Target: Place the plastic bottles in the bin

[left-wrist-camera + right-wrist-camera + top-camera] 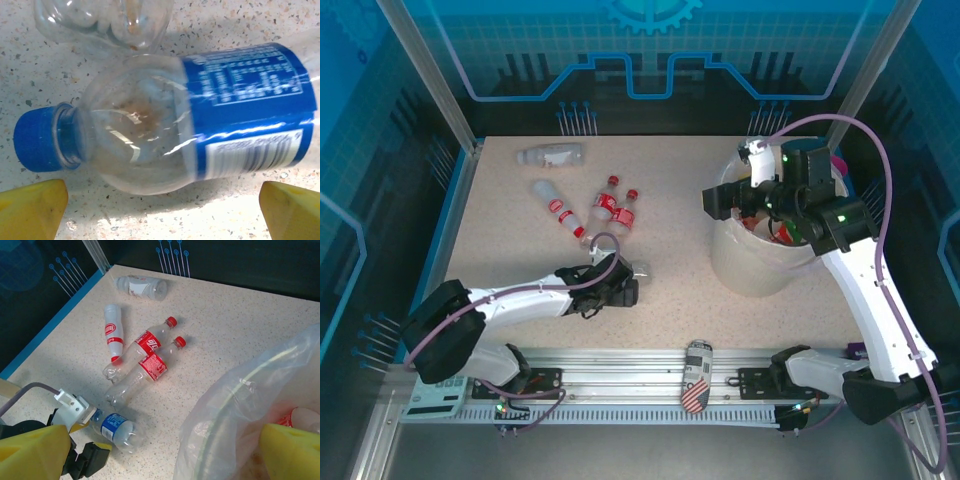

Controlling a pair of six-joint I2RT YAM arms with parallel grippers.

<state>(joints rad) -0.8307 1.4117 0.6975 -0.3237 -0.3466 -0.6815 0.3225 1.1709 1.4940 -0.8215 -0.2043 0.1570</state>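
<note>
A blue-labelled bottle [200, 120] with a blue cap [35, 145] lies on its side on the speckled table. My left gripper [160, 215] is open, with its yellow fingertips [30, 210] wide apart just short of the bottle and touching nothing. From above, that gripper [620, 282] sits over the bottle [638, 268]. My right gripper [740, 205] hangs open and empty over the bin [745, 265], whose clear bag [240, 405] holds a red-labelled bottle [295, 417]. Two red-capped bottles [605, 205] [623, 212], a white bottle [558, 208] and a pale-labelled one [552, 155] lie at the back left.
A flag-patterned can [696, 375] lies on the front rail between the arm bases. Something pink [840, 165] peeks from behind the bin. The base of a clear bottle [105, 25] lies just beyond the blue-labelled one. Bare tabletop [670, 180] stretches between the bottles and the bin.
</note>
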